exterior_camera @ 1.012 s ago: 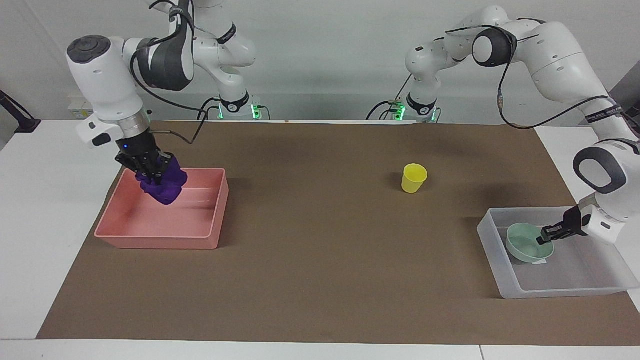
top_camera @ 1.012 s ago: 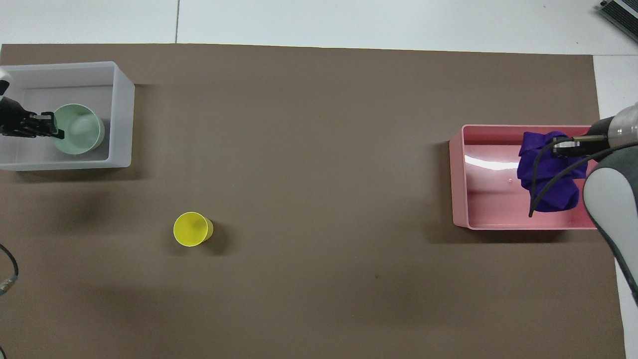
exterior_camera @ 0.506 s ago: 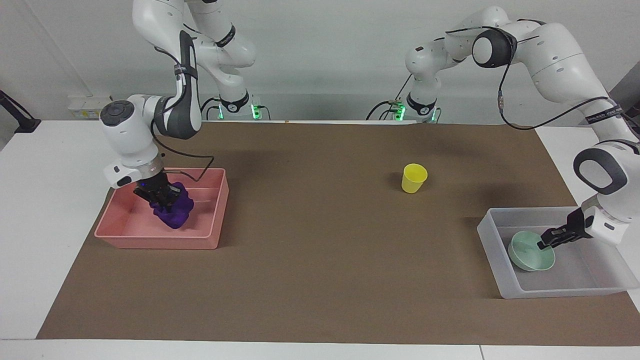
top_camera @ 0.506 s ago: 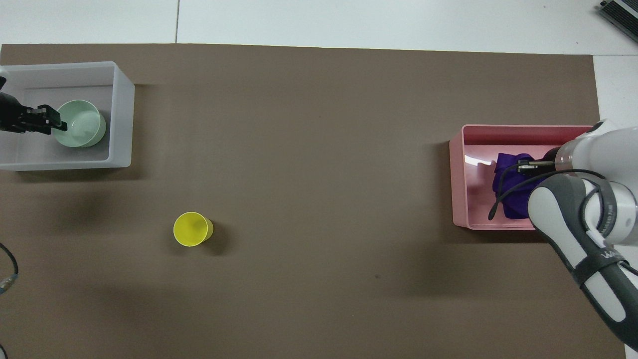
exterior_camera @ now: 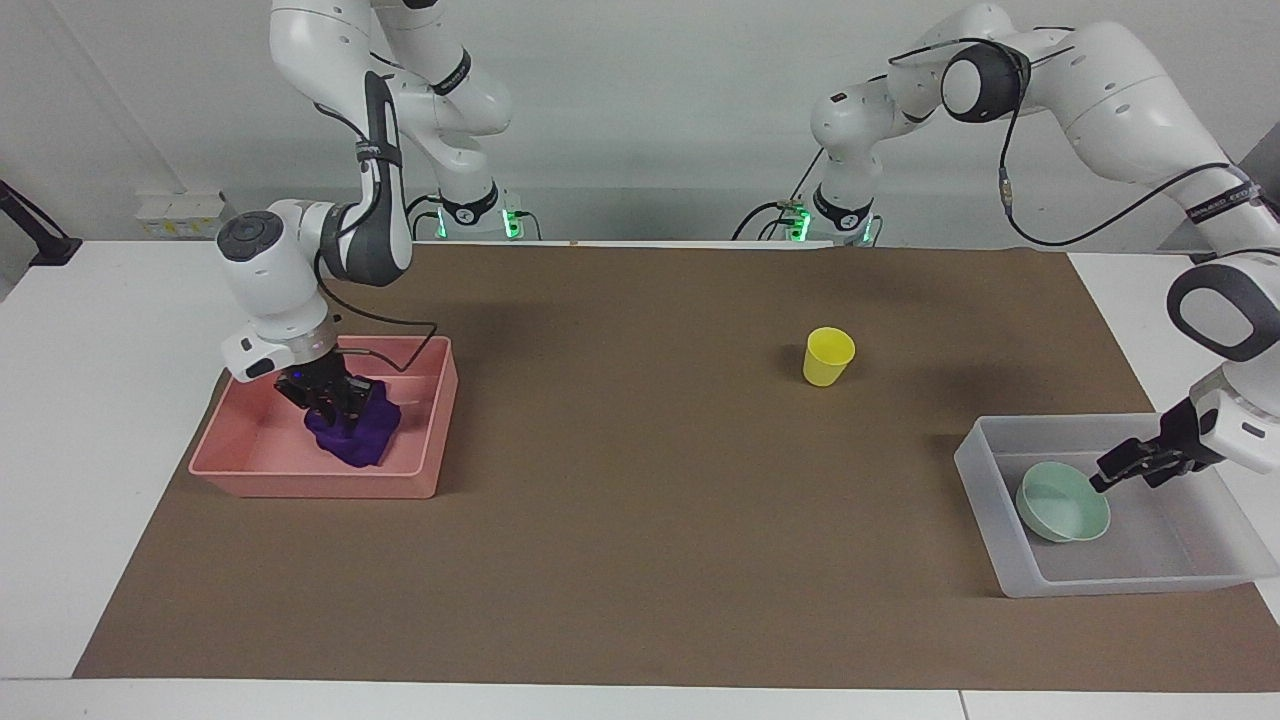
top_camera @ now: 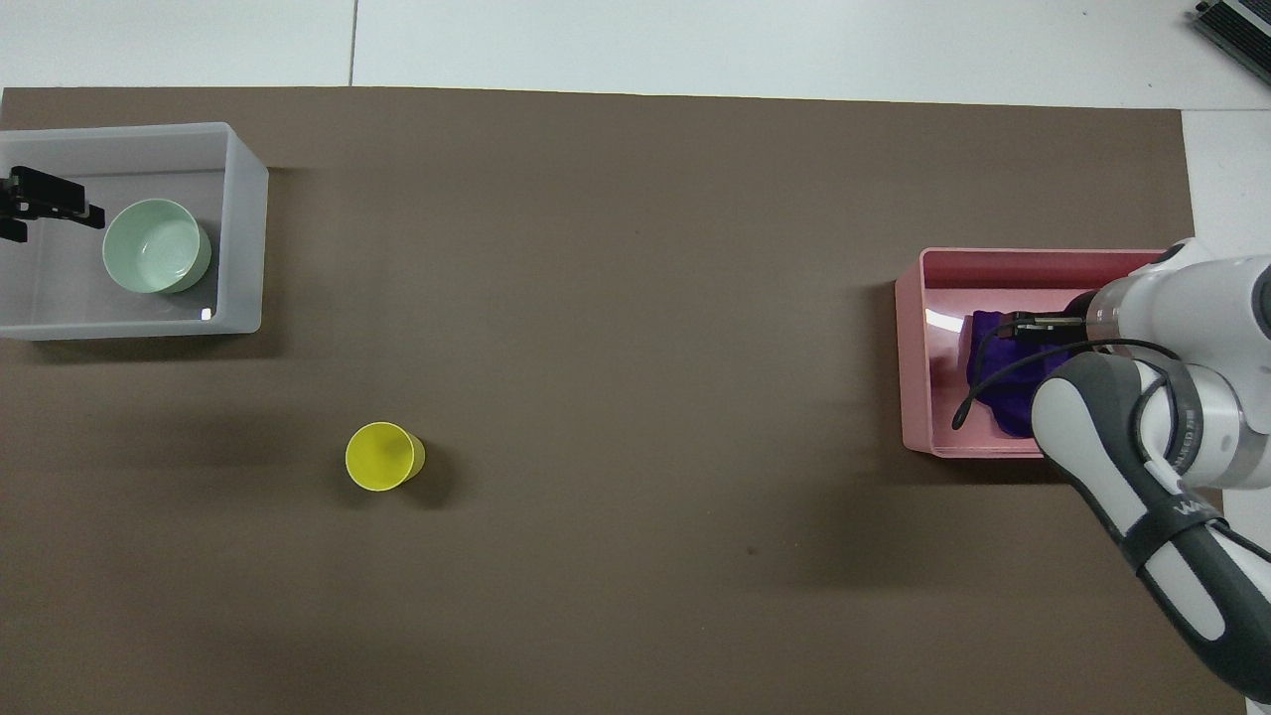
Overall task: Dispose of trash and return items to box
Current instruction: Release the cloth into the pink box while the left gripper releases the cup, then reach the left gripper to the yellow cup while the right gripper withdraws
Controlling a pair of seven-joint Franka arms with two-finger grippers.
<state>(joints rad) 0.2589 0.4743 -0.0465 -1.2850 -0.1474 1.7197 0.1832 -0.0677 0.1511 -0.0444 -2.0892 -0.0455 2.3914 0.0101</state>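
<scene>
cups 1 [exterior_camera: 828, 357] — bowls 1 [exterior_camera: 1063, 502] — trays 2 [exterior_camera: 310, 478] [exterior_camera: 1100, 582] — cloth wads 1 [exterior_camera: 350, 432]

purple wad [exterior_camera: 352, 432], yellow cup [exterior_camera: 828, 357], pink tray [exterior_camera: 250, 470]

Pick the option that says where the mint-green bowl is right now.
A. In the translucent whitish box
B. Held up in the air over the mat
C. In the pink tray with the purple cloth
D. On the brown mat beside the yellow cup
A: the mint-green bowl sits on the floor of the translucent whitish box, clear of the left gripper.
</scene>
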